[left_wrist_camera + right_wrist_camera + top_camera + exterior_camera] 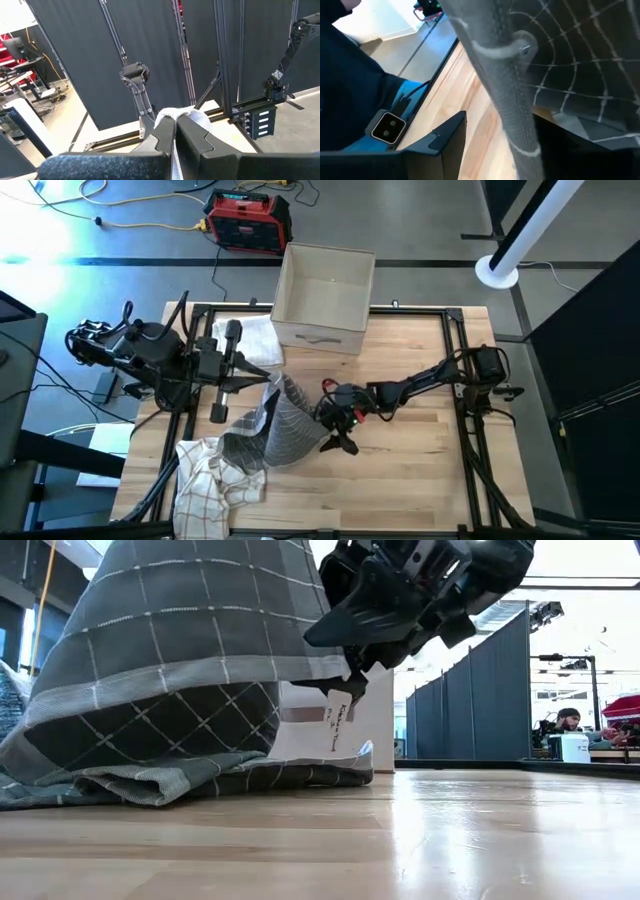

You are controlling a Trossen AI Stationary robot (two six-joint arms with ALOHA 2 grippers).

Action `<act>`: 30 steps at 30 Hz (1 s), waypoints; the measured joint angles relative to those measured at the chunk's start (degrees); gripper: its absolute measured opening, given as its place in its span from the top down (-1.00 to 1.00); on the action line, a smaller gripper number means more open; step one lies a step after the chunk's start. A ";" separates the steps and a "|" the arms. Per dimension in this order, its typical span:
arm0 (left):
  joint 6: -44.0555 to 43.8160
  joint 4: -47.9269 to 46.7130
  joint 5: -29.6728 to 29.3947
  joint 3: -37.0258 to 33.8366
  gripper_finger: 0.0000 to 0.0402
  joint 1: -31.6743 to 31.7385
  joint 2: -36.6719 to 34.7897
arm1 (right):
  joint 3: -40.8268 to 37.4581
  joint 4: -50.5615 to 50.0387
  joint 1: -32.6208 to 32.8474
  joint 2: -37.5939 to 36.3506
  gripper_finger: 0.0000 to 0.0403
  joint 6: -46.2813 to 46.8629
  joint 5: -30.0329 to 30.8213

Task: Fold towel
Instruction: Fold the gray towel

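Left gripper (268,380) raised, jaws clamped; right gripper (336,430) low (jaws spread).

Three towels lie on the worktop (420,470): one grey windowpane-check towel (285,430) beside the cardboard box (323,297), one red-checked towel (210,480) farther from the box, and one white towel (255,340) touching the box's side. One box in all. Two arms work here, each with one end effector: left end effector (268,379), right end effector (335,427).

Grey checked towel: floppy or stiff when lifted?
Likely floppy: the grey checked towel drapes from the left gripper and pools on the table. Probably light, since one pinched corner holds it. Its tag dangles freely.
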 joint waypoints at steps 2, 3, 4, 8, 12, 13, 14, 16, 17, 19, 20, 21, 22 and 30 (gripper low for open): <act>-0.11 -0.53 0.01 0.00 1.00 0.00 0.00 | 0.00 0.14 -0.35 -0.37 0.13 -0.03 0.00; -0.11 -0.71 0.01 0.00 1.00 0.00 0.00 | 0.00 0.40 -0.48 -0.55 0.13 -0.13 0.00; -0.11 -0.78 0.00 0.00 1.00 0.00 0.00 | 0.00 0.44 -0.64 -0.91 0.14 -0.20 0.00; -0.11 -0.86 0.02 0.00 1.00 0.00 0.00 | -0.02 -0.16 -0.76 -2.12 0.34 -1.19 0.51; -0.08 -0.87 0.01 0.00 1.00 0.00 0.00 | -0.02 -1.36 -0.64 -2.82 0.76 -3.43 0.66; -0.08 -0.87 0.00 0.00 1.00 0.00 0.00 | -0.02 -2.02 -0.60 -2.82 0.87 -3.82 0.82; -0.02 -0.87 0.02 0.00 1.00 0.00 0.00 | -0.02 -2.63 -0.53 -2.82 0.93 -4.20 0.94; 0.09 -0.87 0.02 0.00 1.00 0.00 0.00 | -0.02 -3.70 -0.27 -2.82 0.95 -4.44 1.17; 0.09 -0.85 0.02 0.00 1.00 -0.02 0.00 | 0.00 -4.20 -0.15 -2.82 0.95 -4.64 1.87; 0.11 -0.75 0.01 0.00 1.00 0.00 0.00 | -0.02 -4.80 0.35 -2.80 0.97 -5.00 3.09; 0.11 -0.72 0.02 0.00 1.00 0.00 0.00 | -0.02 -4.73 0.55 -2.80 0.98 -5.21 3.21; 0.11 -0.64 0.00 0.00 1.00 0.00 0.00 | -0.02 -4.66 0.72 -2.80 0.99 -5.59 3.22; 0.13 -0.57 0.02 0.00 1.00 0.00 0.00 | -0.02 -4.54 0.90 -2.80 0.99 -5.79 3.23; 0.13 -0.47 0.02 0.00 1.00 0.00 0.00 | -0.02 -3.92 1.26 -2.78 1.00 -6.25 3.28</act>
